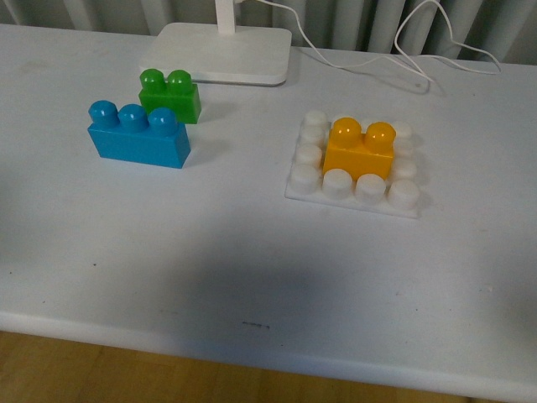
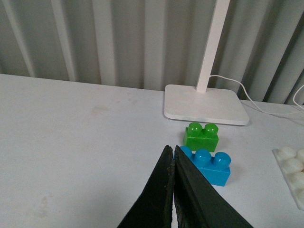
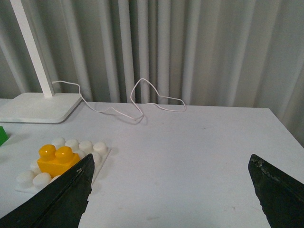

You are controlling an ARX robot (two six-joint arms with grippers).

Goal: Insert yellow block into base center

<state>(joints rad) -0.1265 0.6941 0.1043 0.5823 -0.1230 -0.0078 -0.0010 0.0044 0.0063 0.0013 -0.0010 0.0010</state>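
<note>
The yellow block (image 1: 359, 149) sits seated among the studs in the middle of the white base (image 1: 352, 195), upright, with two studs up. It also shows in the right wrist view (image 3: 56, 160) on the base (image 3: 97, 154). My right gripper (image 3: 171, 164) is open and empty, held well back from the base. My left gripper (image 2: 172, 154) is shut on nothing, its tips well short of the blue brick (image 2: 209, 164). Neither gripper shows in the front view.
A blue three-stud brick (image 1: 138, 134) and a green two-stud brick (image 1: 171, 95) stand at the left. A white lamp foot (image 1: 226, 52) with a cable (image 1: 419, 50) lies at the back. The table's front edge (image 1: 252, 353) is near.
</note>
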